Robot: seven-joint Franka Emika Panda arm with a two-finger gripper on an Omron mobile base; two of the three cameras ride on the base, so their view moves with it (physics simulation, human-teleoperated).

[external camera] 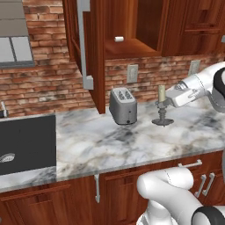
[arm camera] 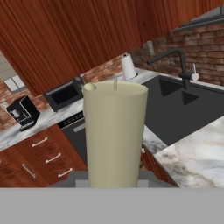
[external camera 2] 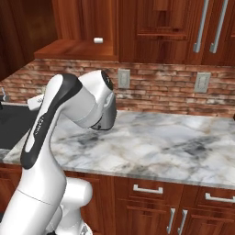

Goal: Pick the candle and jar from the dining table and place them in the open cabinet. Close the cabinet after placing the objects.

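Note:
The candle point(external camera: 161, 92), a pale cream stick in a dark grey candlestick with a round flared foot point(external camera: 162, 121), stands upright just over the marble worktop point(external camera: 101, 145). My gripper point(external camera: 165, 104) comes in from the right and is shut on the candlestick's stem. In the hand view the candle point(arm camera: 115, 131) is very close and fills the middle. Above and to the left, the cabinet point(external camera: 132, 26) is open, its door point(external camera: 93, 52) swung out toward me and its inner shelf point(external camera: 129, 47) showing. The jar and the dining table are out of view.
A silver toaster point(external camera: 122, 105) stands left of the candle. A small white thing point(external camera: 118, 39) lies on the cabinet shelf. A black sink point(external camera: 26, 143) with a dark tap point(arm camera: 177, 61) is at the worktop's left. My arm point(external camera 2: 69, 110) blocks the left half of the right base view.

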